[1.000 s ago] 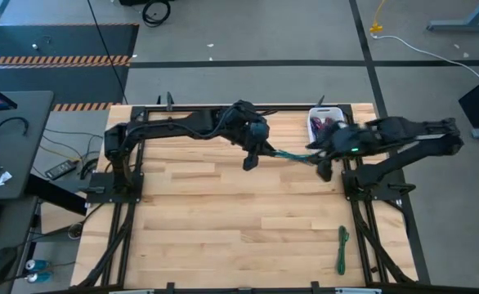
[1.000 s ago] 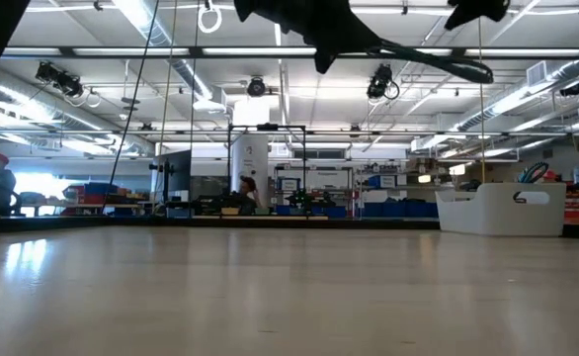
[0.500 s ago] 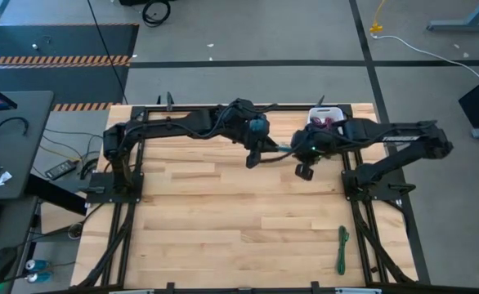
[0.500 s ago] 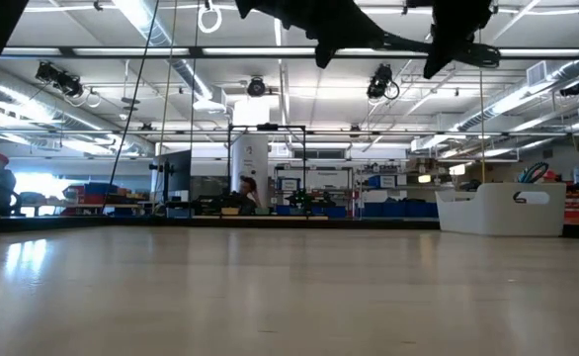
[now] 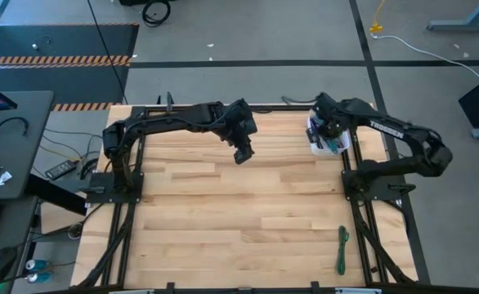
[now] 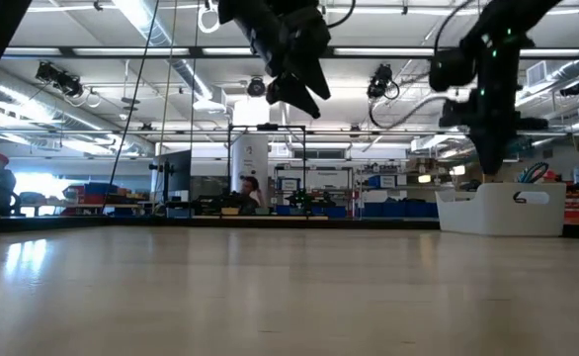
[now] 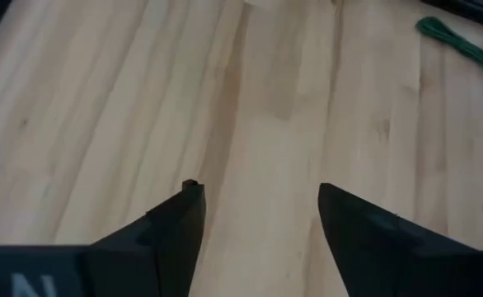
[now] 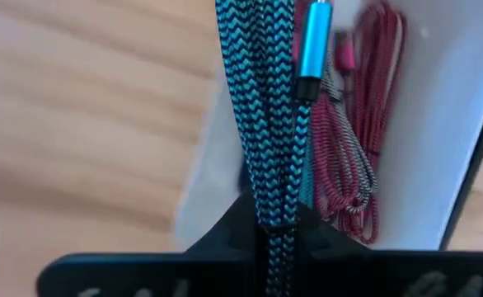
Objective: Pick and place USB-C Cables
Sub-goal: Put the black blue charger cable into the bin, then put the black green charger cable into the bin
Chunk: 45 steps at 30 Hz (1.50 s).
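Butcher-block table [image 5: 223, 212] of pale planks, a large workshop hall with ceiling lights behind; left gripper [image 7: 258, 216] hovers over bare wood, fingers spread, holding nothing. Right gripper [image 8: 273, 221] is clenched on the teal cable [image 8: 262, 107], a braided zigzag-patterned bundle with a metallic blue plug, hanging over the white bin [image 5: 315, 129] at the table's far right; a magenta-red cable [image 8: 350, 157] lies inside, a green cable [image 5: 342, 248] near the front right edge

Our left gripper [image 7: 258, 206] hangs with fingers spread apart; our right gripper [image 8: 268, 216], off to its right, pinches closed.
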Tool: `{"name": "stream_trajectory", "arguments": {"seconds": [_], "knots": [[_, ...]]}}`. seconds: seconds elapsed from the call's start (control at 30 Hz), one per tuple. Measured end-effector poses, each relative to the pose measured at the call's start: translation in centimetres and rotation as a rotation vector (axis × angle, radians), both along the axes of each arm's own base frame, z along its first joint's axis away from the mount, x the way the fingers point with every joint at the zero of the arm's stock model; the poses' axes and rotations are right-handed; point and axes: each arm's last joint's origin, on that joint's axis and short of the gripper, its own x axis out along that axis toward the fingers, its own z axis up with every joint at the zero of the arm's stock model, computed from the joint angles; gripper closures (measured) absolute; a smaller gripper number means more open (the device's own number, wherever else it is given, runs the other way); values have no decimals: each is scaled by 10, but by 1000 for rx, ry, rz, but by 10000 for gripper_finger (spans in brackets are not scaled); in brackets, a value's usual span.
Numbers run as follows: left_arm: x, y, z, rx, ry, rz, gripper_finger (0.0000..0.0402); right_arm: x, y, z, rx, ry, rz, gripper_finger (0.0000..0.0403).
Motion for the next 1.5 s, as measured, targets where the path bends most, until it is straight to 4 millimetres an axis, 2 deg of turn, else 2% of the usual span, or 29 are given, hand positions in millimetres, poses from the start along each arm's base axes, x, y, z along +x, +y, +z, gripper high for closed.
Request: {"name": "stream_trajectory", "arguments": {"seconds": [0.07,0.17,0.27,0.37,0.43,0.5,0.63,0.73,0.83,0.93,1.07,1.23,1.37,1.5], "knots": [[1,-5,0,0,-2,-13,162,-7,-11,-11,30,11,-65,348],[3,-14,0,1,-2,-37,173,-14,-22,-12,30,16,-106,284],[6,-25,0,5,-7,-67,185,-16,-26,3,-63,13,-128,218],[8,-34,0,21,-10,-111,197,-15,-14,25,-154,-39,-122,173],[8,-40,1,36,-11,-141,205,-11,2,42,-201,-125,-59,160],[9,-42,1,52,-17,-166,212,-6,26,54,-173,-242,40,157],[11,-43,2,85,-45,-190,224,0,82,64,52,-421,197,167],[13,-40,5,107,-76,-195,230,1,121,65,294,-445,199,178],[14,-36,6,113,-96,-188,233,4,158,63,517,-393,170,189],[14,-34,6,114,-97,-182,235,10,196,61,639,-346,158,195],[14,-34,6,114,-96,-181,235,12,246,44,691,-184,51,197],[14,-34,6,125,-96,-194,235,2,293,-6,635,65,-68,194],[13,-34,6,135,-93,-207,235,-1,312,-45,607,141,-122,194],[13,-34,5,132,-80,-212,235,1,317,-78,572,217,-143,195]]}}
